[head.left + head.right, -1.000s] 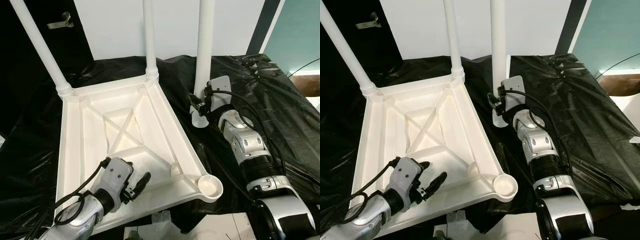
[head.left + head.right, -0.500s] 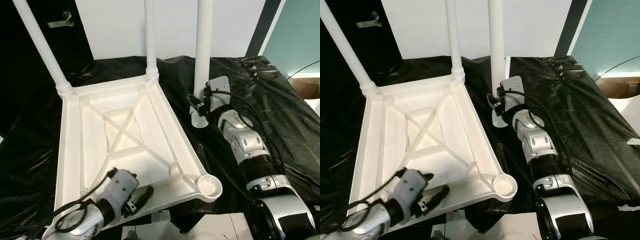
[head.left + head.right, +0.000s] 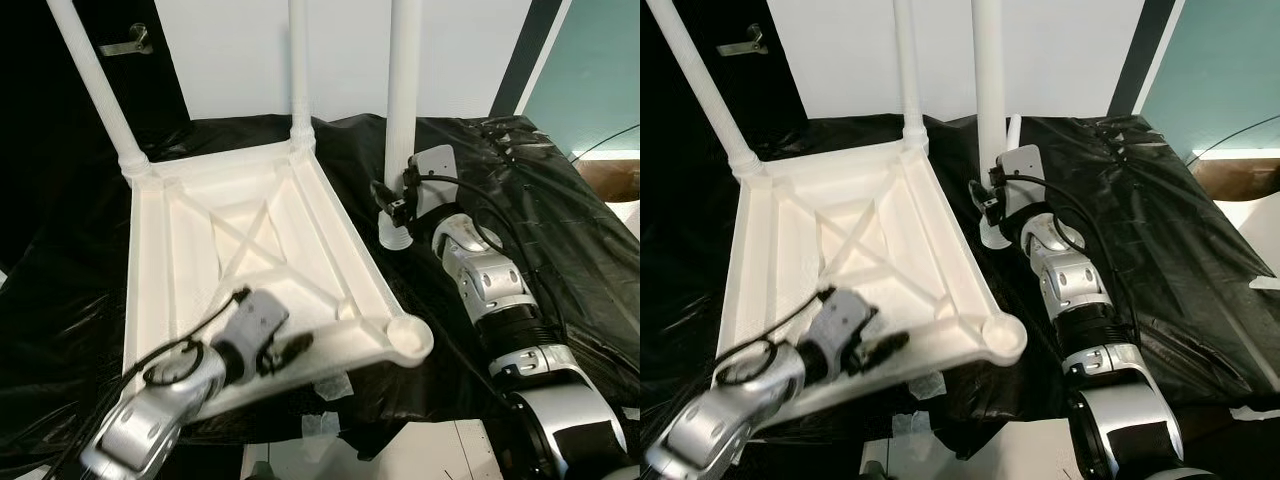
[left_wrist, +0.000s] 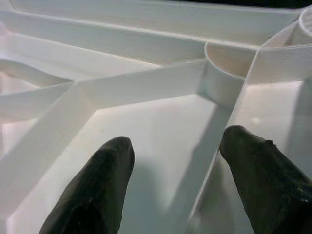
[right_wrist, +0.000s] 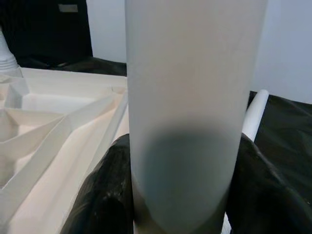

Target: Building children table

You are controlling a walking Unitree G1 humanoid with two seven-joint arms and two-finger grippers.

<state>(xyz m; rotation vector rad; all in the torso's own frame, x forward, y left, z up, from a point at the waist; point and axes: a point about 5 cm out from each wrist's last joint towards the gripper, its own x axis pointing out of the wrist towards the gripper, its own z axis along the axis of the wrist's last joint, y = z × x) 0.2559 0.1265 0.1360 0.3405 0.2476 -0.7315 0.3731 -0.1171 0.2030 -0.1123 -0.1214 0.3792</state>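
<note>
Right claw (image 3: pixel 392 203) clamped round upright white plastic table leg (image 3: pixel 401 90), left claw (image 3: pixel 292 349) spread wide over upturned white ribbed plastic tabletop (image 3: pixel 190 265) near its front edge, leg tops cut off.

Table legs (image 3: pixel 403 90) cut off at top; left arm (image 3: pixel 160 400) seemingly motion-blurred.

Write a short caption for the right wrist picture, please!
The right gripper holds a white table leg upright beside the upside-down table top.
</note>
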